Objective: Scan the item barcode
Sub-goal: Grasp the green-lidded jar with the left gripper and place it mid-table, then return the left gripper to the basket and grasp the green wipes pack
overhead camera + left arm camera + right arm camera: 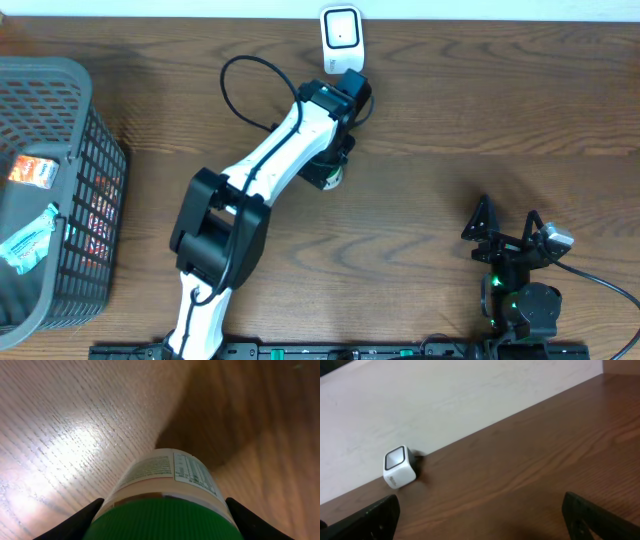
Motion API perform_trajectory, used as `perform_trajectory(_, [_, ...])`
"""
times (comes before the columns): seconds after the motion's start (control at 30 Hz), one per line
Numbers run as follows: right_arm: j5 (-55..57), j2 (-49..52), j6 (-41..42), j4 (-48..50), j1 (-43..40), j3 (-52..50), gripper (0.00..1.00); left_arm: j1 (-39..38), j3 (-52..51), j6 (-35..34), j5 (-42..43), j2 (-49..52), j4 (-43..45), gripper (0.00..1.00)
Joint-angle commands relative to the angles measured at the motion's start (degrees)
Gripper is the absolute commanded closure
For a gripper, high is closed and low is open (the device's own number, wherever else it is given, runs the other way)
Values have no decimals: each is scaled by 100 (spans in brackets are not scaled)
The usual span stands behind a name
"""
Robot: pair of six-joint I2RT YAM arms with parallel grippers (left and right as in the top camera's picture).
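Brown wood table (480, 130) first, with a grey mesh basket (70, 75) on its left edge and packets inside. We see the white left arm (265, 165) stretched diagonally from the near edge toward the far edge, its wrist ending just short of the white scanner (341, 32) at the back wall. The right arm (528, 305) sits folded at the near right corner, well apart from everything. Overhead mostly hides the item under the left wrist. The left wrist view gives us the jar (167, 472): white printed label, green ribbed lid (165, 515), over the table near the scanner. The right wrist view shows the scanner's dark window, tilted up. The left gripper (162, 527) is partway apart, a finger on each side of the lid, holding the jar. The right gripper (505, 232) is spread wide, gripping nothing.
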Motion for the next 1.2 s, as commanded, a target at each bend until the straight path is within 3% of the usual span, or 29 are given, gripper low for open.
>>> perform_trajectory(0.0, [11,-7,-15,-17,7,-7,1,-52,0,42,-87,111,-50,35])
perform_trajectory(0.2, [13,-7,-15,-15,7,-7,1,-157,0,302,-625,109,-586,23])
perform_trajectory(0.3, [13,-7,-15,-15,7,-7,1,-144,2,581,-752,2,-619,9])
perform_trajectory(0.53, [11,-7,-15,-15,7,-7,1,-44,256,1370,-1119,-879,-560,6])
perform_trajectory(0.63, [11,-7,-15,-15,7,-7,1,170,750,2492,-1534,-1589,-472,5])
perform_trajectory(0.73, [11,-7,-15,-15,7,-7,1,581,1473,4234,-1650,-2330,-389,5])
perform_trajectory(0.8, [11,-7,-15,-15,7,-7,1,1051,1921,4988,-1703,-2809,-459,5])
perform_trajectory(0.87, [11,-7,-15,-15,7,-7,1,1757,2201,5101,-1993,-3239,-590,5])
perform_trajectory(0.9, [11,-7,-15,-17,7,-7,1,2765,2282,5090,-2061,-3609,-728,5])
perform_trajectory(0.97, [11,-7,-15,-17,7,-7,1,3971,2280,4990,-1847,-3836,-1016,5])
perform_trajectory(1.07, [13,-7,-15,-15,7,-7,1,5991,2256,4903,-1043,-3840,-1676,5])
perform_trajectory(1.17, [11,-7,-15,-15,7,-7,1,7532,2109,4780,-234,-3571,-2302,5])
